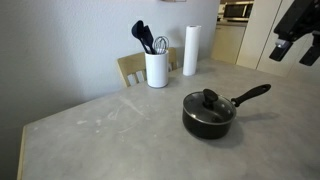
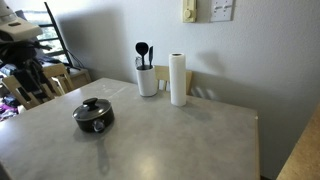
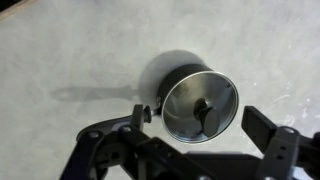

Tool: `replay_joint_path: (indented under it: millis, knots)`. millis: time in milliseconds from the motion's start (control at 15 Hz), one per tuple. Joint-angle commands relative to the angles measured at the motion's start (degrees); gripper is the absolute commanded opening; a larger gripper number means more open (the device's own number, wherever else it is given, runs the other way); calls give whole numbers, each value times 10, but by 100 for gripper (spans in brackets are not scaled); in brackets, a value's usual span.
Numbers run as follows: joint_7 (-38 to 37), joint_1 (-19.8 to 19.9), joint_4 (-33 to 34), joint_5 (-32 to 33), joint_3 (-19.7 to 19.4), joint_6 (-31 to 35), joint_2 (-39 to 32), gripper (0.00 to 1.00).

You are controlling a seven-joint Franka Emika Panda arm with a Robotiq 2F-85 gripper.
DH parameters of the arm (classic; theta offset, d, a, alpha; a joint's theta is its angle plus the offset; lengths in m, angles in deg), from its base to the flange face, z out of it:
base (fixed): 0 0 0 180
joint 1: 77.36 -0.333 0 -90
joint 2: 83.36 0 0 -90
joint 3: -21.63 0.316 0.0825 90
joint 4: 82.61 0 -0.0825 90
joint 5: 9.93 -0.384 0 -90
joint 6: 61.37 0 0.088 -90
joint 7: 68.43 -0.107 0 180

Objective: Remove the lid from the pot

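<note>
While the lid (image 1: 208, 100) sits on the pot (image 1: 208, 123), the gripper (image 3: 197, 116), jaws apart, hangs well above, so the approach comes next: descend onto the knob (image 3: 206, 112).

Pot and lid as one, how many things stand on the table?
3: the pot, lid on, at the table's middle; the utensil holder and paper roll side by side by the wall.

Glossy glass lid (image 3: 200, 106), matt black pot (image 1: 208, 122).
</note>
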Motion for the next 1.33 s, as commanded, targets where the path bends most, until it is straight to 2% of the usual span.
replay_joint_path:
  millis: [0,467,667,733,800,1000,1267]
  knots:
    - [19,5,89,34,-1,-2,-105,100]
    - [-7,-8,220,87,0,13,-281,100]
    - [-4,-17,261,82,-8,6,-347,100]
    - [23,-16,271,63,-9,-4,-359,100]
    - [3,-20,239,73,-11,5,-322,100]
    - [10,-22,264,70,-14,5,-359,100]
    - [-11,-26,260,69,-15,17,-359,100]
